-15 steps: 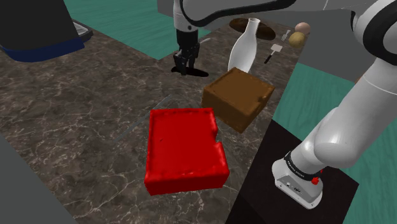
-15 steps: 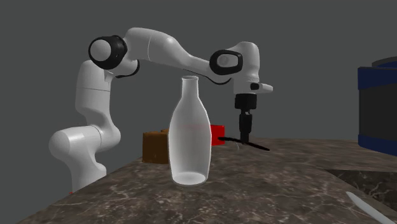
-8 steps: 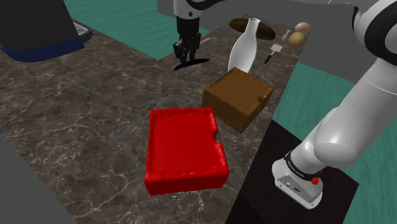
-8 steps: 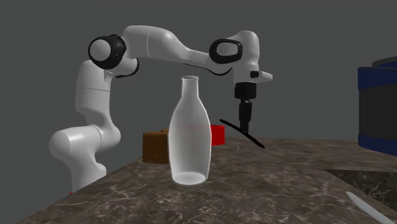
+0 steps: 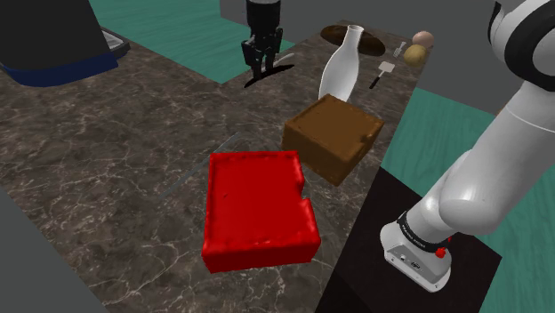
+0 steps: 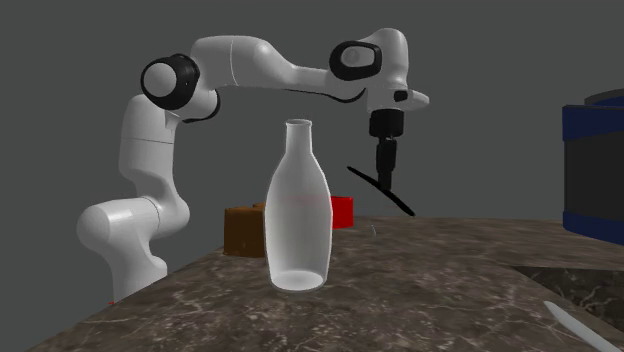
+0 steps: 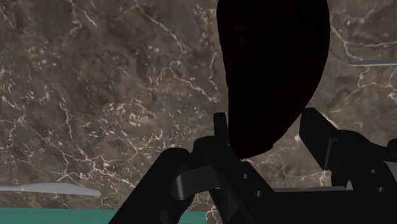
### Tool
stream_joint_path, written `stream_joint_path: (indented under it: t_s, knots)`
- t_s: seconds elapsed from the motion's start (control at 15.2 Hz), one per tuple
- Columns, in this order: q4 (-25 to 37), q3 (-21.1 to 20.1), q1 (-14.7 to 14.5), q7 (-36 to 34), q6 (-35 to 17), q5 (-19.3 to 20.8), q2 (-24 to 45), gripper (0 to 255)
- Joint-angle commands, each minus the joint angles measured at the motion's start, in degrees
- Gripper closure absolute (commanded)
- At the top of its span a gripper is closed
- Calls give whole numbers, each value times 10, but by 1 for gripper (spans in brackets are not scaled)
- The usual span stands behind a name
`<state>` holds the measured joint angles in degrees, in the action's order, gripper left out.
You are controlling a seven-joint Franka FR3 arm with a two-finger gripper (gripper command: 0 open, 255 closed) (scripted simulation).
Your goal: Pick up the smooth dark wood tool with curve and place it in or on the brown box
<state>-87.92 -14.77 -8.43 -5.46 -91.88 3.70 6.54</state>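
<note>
Up it goes: the all-black two-finger gripper (image 6: 383,184) sits higher than half a second ago, and the smooth black curved tool (image 6: 401,206) rides with it, pinched between the fingers. A second back that tool was almost skimming the dark veined marble countertop (image 5: 116,151); now it hangs tilted in the air, well clear of the stone, its lower end pointing to the second exterior view's right. In the wrist view the broad black blade (image 7: 273,63) stands out from between the two fingers, which are closed onto its narrow end. Over in the shoulder view the gripper (image 5: 262,67) has climbed towards the picture's top edge, to the left of the tall white bottle (image 5: 341,67). The brown box (image 5: 333,133) has not moved, flat side up, just beside the glossy red box (image 5: 258,209) and well apart from the tool. Small marks on the arm's white base (image 5: 418,253) are too tiny to read.
</note>
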Motion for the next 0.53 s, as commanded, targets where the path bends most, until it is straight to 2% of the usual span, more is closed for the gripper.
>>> stream_joint_path:
  t_s: [0.0,0.4,0.46]
  knots:
    - [17,0,0,0,15,1,3,255]
    - [75,-1,-3,0,61,4,15,255]
    - [42,-1,0,3,54,-3,-13,255]
